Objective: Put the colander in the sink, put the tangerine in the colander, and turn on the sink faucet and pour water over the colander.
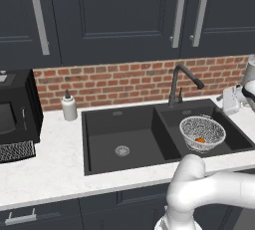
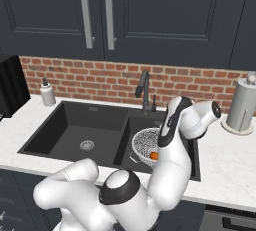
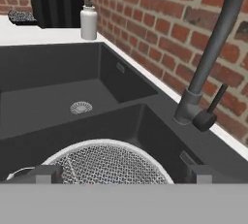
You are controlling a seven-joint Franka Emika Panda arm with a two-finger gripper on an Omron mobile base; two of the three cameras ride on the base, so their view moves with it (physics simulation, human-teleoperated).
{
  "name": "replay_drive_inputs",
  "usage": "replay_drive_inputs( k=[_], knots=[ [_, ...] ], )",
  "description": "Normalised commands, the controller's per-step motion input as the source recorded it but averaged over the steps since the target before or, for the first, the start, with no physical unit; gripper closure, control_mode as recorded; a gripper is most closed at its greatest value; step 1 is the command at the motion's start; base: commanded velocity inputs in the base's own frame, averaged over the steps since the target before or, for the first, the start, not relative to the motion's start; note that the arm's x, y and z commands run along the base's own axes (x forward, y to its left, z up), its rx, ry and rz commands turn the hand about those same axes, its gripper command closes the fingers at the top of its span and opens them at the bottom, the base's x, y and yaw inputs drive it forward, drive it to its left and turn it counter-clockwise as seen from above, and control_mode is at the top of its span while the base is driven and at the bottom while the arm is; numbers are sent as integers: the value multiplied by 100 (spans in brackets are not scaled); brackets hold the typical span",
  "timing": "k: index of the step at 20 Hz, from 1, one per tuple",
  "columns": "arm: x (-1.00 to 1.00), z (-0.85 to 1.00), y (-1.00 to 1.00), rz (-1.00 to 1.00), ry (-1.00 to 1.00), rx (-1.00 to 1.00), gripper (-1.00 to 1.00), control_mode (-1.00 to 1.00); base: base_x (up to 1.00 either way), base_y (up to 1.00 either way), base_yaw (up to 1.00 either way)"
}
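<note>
The colander (image 1: pixel 202 133) sits in the sink's (image 1: pixel 99 149) right-hand basin, and the tangerine (image 1: pixel 200 140) lies inside it on the mesh. The sink faucet (image 3: pixel 209 68) rises from the sink's back rim, just behind that basin, its small lever angled out at the base. The gripper (image 3: pixel 121 175) hangs above the colander's rim with its jaws spread wide and holding nothing. A soap bottle (image 1: pixel 69 106) stands beyond the sink's far left corner.

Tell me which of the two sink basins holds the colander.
The right basin, below the faucet. The colander sits there with the tangerine inside; the left basin shows its bare drain.
</note>
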Motion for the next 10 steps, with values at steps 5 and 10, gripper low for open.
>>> replay_drive_inputs(
  k=[5, 10],
  knots=[
    [24, 0, 2, 2, 0, 2, -100, -100, 0, 0, 0],
    [52, 0, 0, 0, 0, 1, -100, -100, 0, 0, 0]
  ],
)
